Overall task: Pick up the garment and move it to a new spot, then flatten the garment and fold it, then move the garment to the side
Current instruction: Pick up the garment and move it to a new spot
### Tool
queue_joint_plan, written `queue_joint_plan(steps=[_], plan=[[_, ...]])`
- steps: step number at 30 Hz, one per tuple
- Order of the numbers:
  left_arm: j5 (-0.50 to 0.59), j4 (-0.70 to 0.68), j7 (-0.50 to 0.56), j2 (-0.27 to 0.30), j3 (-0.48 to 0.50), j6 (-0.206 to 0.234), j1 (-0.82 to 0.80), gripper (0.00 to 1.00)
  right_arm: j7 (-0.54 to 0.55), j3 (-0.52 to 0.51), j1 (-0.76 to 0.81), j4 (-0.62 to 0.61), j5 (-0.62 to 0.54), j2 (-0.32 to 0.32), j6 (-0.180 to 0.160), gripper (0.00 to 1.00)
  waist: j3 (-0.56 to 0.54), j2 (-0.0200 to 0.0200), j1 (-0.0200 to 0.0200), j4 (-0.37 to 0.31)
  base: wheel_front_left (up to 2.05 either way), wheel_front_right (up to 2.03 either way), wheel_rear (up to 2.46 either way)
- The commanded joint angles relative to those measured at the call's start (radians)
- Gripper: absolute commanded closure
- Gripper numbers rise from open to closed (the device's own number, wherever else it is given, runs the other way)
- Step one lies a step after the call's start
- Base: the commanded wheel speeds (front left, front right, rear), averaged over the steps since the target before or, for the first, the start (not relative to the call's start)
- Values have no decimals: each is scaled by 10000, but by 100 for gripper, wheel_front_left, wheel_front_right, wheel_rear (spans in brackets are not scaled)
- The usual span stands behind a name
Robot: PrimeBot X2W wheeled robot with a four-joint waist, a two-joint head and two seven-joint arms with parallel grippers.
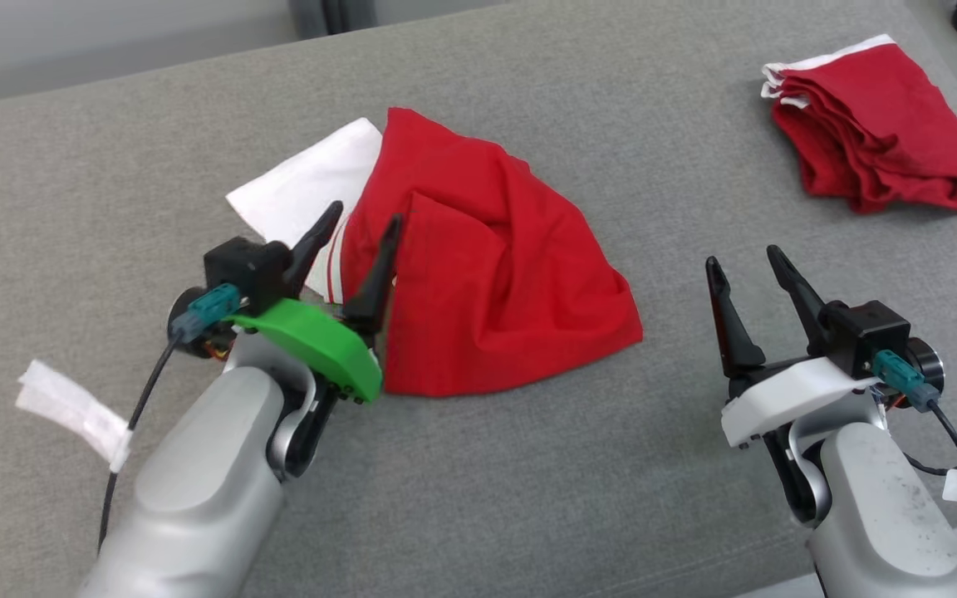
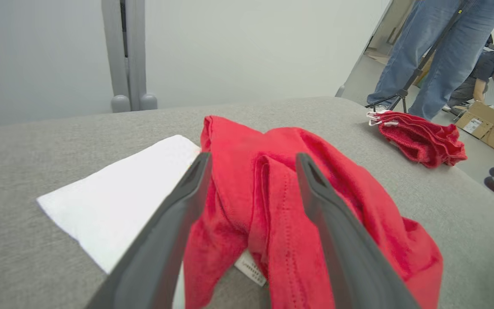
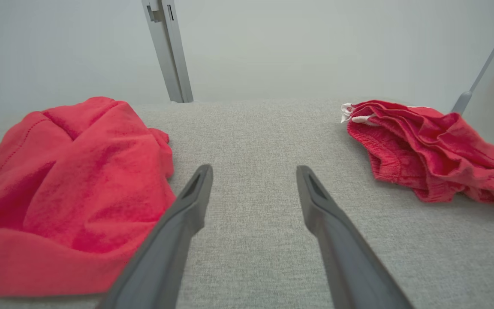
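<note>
A red garment with a white panel point(image 1: 487, 266) lies loosely bunched in the middle of the grey padded surface point(image 1: 478, 498). My left gripper point(image 1: 362, 223) stands open at the garment's left edge, one finger over the white part and the other over the red. In the left wrist view the garment point(image 2: 281, 206) lies between and beyond the spread fingers point(image 2: 187, 201), with a small label showing under it. My right gripper point(image 1: 744, 264) hovers open to the right of the garment, nothing between its fingers. In the right wrist view the garment point(image 3: 71, 180) sits left of the right gripper point(image 3: 253, 171).
A second red garment with white trim point(image 1: 877, 124) lies crumpled at the far right of the surface, also in the wrist views point(image 2: 418, 137) point(image 3: 427, 150). A white tag point(image 1: 71, 411) hangs from my left arm's cable. A person's legs point(image 2: 435, 51) stand beyond the surface.
</note>
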Motion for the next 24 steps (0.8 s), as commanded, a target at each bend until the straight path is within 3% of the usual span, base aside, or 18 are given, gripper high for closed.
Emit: queue_joint_plan(steps=[1,11,19,24], plan=[[410,-170,-4,66,416,25,367,0,0,-38,35,35,-75,-33,-16,0,-365,-1,0,419,0,0,0],[2896,-1514,-3,-123,3776,171,2903,0,-1,-69,462,239,-129,-37,-16,0,-1249,-1,0,1211,0,0,0],[4443,-2887,-1,-718,5814,136,5188,0,1,-191,924,317,25,-37,-16,0,-1845,-1,0,1502,0,0,0],[4905,-3330,-3,-1113,6566,59,6372,0,1,-243,1300,357,24,-34,-16,0,-2177,-1,0,1592,0,0,0]])
